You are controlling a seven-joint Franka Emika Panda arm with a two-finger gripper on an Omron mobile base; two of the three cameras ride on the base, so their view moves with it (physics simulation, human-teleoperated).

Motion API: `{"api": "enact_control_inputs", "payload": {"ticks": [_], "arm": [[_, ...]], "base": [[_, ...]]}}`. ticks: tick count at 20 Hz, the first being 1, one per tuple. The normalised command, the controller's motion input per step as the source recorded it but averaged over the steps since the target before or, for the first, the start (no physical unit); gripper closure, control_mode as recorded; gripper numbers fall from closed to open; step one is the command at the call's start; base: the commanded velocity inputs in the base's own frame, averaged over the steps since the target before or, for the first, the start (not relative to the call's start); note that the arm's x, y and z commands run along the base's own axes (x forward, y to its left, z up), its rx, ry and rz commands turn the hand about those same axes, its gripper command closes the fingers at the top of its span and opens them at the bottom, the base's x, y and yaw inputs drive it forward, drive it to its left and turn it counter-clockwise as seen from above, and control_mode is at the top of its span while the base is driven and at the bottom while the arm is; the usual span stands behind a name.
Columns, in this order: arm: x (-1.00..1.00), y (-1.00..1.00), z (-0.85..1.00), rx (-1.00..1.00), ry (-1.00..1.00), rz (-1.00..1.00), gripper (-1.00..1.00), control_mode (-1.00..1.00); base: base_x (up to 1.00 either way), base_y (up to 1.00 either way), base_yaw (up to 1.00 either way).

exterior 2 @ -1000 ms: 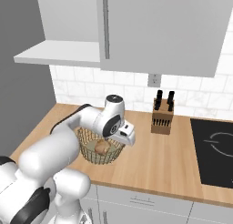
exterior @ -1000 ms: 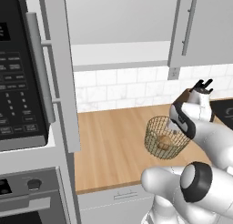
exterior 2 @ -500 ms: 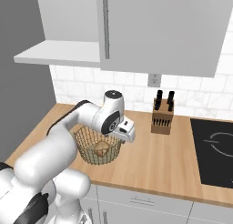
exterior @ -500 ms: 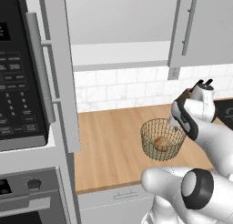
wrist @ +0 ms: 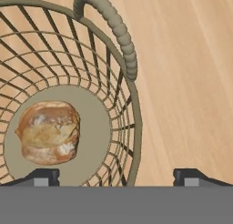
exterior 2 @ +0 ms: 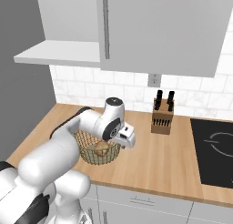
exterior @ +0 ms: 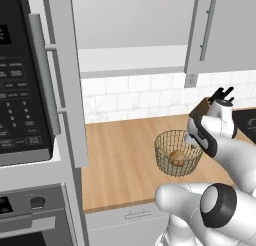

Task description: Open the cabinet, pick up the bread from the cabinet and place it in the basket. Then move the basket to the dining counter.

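In hand view, basket (wrist: 132,127) handle.

microwave keypad (exterior: 17,112): rows of small white markings on the black control panel, mostly too small and blurred to read; only a few digits, such as a 2 and a 3, can be made out.
microwave display (exterior: 4,35): a few faint light marks on the dark window, unreadable.
oven panel (exterior: 20,205): a round knob and a dark window, no lettering that can be read.
wall outlet (exterior 2: 155,79): plain plate, no marking.
knife block (exterior 2: 162,119): no brand or label to be seen.
basket (wrist: 119,82): no tag or print.
bread (wrist: 49,132): no label.
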Motion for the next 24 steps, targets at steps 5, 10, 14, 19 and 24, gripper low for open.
{"api": "enact_control_inputs", "payload": {"ticks": [5,10,14,19,24], "arm": [[0.0,-0.01,-0.13,0.0,-0.01,0.0,-1.0,-1.0],[0.0,0.0,-0.17,0.0,0.0,0.0,-1.0,-1.0],[0.0,0.0,-0.19,0.0,0.0,0.0,-1.0,-1.0],[0.0,0.0,-0.41,0.0,-0.04,0.0,1.0,-1.0],[0.0,0.06,-0.15,0.0,-0.02,0.0,1.0,-1.0]], "base": [[0.0,0.0,0.0],[0.0,0.0,0.0],[0.0,0.0,0.0],[0.0,0.0,0.0],[0.0,0.0,0.0]]}}
